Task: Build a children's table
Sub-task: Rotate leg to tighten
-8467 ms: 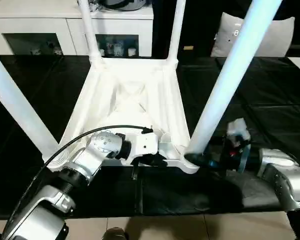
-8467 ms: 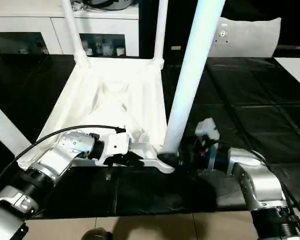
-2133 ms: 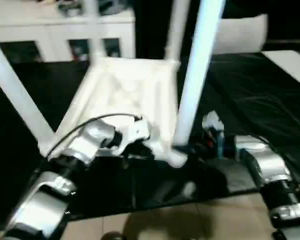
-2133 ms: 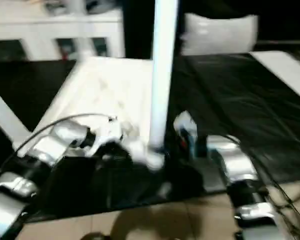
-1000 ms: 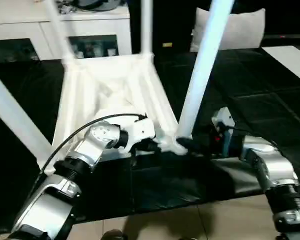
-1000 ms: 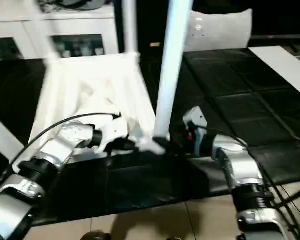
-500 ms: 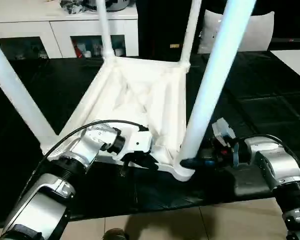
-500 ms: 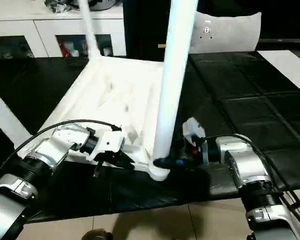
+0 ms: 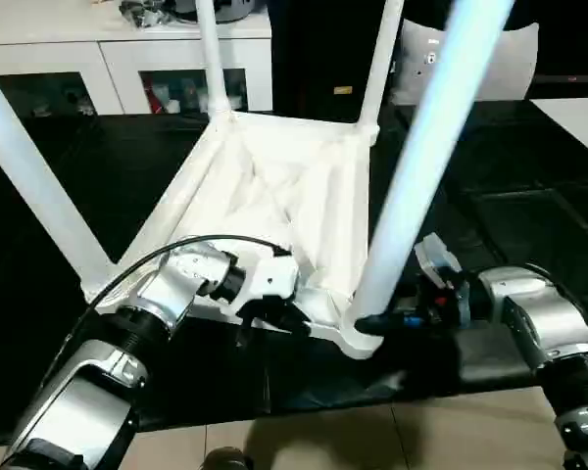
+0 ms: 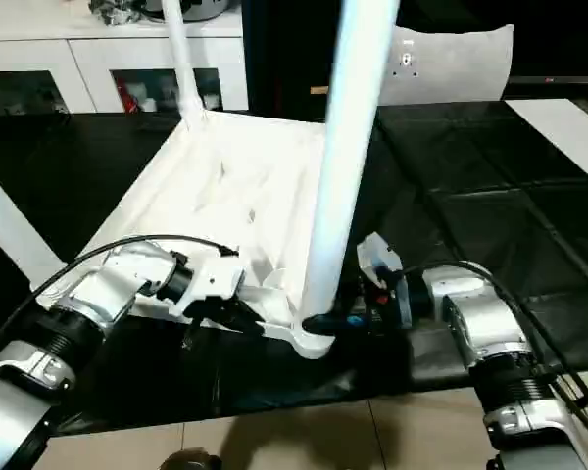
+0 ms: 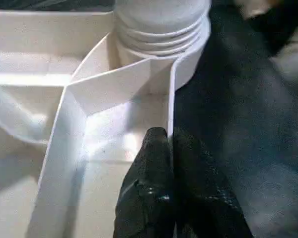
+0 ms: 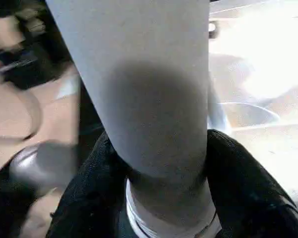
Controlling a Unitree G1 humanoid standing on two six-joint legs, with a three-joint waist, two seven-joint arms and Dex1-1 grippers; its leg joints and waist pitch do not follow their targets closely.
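You've got one black mat (image 9: 529, 186) spread wide under everything, and on it one children's table (image 9: 284, 186), upside down, ribbed underside facing up. Behind it stands one white cabinet (image 9: 127, 54) with glass doors, and off to the far right sits one white cushion (image 9: 510, 59).

Count the legs with me: four, all standing up out of the corner sockets. One far left leg (image 9: 212, 59), one far right leg (image 9: 384, 59), one near left leg (image 9: 29, 166) slanting out toward the picture's left edge, and one near right leg (image 9: 426, 166), the big pale one rising right up past the top of the frame.

Two arms in play. Your right gripper (image 9: 372, 321) sits at the foot of that near right leg, just above the corner socket; in the right wrist view its two black fingers (image 12: 243, 188) wrap either side of the leg, clamped onto it. Your left gripper (image 9: 274, 315) is on the table's near edge, just beside the same corner; in the left wrist view its fingers (image 11: 149, 193) are pinched together on the thin upright rim (image 11: 170, 99) of the top, one finger each side, with the threaded base of the leg (image 11: 161, 29) right ahead.

One black cable (image 9: 176, 250) loops over your left forearm.
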